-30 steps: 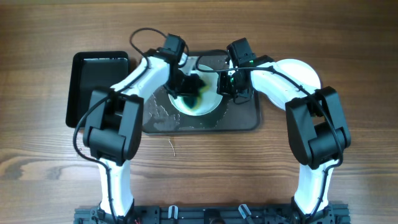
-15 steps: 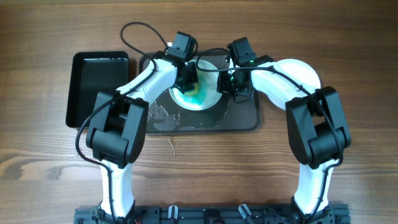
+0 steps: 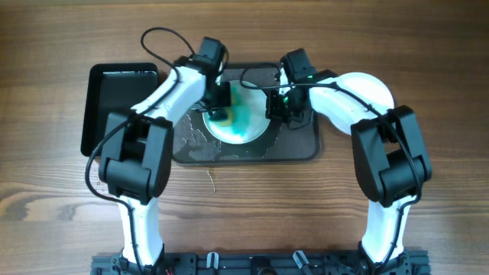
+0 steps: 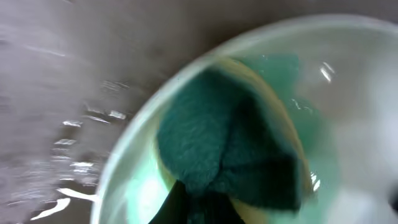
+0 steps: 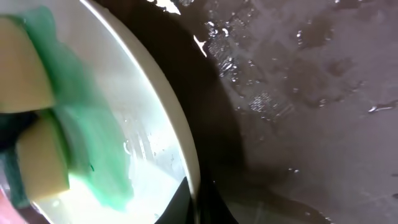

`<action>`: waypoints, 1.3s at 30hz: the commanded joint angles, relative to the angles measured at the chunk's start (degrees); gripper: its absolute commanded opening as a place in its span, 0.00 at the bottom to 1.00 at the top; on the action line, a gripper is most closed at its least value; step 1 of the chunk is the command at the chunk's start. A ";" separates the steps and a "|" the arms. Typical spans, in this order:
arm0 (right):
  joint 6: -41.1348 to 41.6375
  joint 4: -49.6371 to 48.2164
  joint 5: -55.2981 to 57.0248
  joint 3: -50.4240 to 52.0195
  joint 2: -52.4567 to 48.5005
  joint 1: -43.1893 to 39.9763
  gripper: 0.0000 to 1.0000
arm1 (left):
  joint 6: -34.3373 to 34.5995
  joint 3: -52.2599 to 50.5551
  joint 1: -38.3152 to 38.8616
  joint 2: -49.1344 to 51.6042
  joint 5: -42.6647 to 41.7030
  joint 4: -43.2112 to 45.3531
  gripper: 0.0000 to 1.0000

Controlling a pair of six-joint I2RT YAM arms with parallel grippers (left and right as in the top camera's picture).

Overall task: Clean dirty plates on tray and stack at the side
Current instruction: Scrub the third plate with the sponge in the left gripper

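Since the left gripper [image 3: 221, 106], clamping a green-yellow foam sponge [image 4: 217, 143], swept leftward, the round white plate [image 3: 250, 130], pinched by the right gripper [image 3: 273, 107], shows more of the teal film [image 3: 240, 114]: cleaning continues.

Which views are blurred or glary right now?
Left wrist: blurred throughout, sponge and plate rim soft, highlights on the wet tray streaked. Right wrist: sharper, plate rim crisp, small glints on the tray's water. Overhead: sharp, evenly lit, soft shadows on the table.
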State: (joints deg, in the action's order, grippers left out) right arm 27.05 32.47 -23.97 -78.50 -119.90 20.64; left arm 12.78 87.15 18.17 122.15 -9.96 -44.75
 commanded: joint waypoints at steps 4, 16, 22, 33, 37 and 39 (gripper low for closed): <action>-2.91 -1.92 -10.03 0.26 -0.66 0.61 0.04 | -9.55 -2.95 1.97 3.37 -27.30 2.27 0.04; -2.93 -1.99 -9.90 0.26 -0.66 0.61 0.04 | 16.13 -2.95 1.95 3.37 35.26 10.36 0.04; -2.86 -1.95 -9.33 0.26 -0.66 0.61 0.04 | 17.53 -2.95 2.25 3.39 35.56 6.03 0.04; -2.40 -1.86 -9.35 0.24 -0.66 0.61 0.04 | -9.94 -2.95 2.99 3.39 -28.89 -0.09 0.04; -2.43 -1.86 -9.35 0.26 -0.66 0.61 0.04 | -12.44 -2.95 2.97 3.37 -32.63 1.29 0.04; -2.43 -1.88 -9.33 0.26 -0.66 0.61 0.04 | -12.44 -2.95 2.93 3.37 -32.63 2.97 0.04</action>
State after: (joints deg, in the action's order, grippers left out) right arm 25.58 31.27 -29.56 -78.02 -120.64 20.80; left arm 5.85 85.49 19.49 123.42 -29.98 -43.16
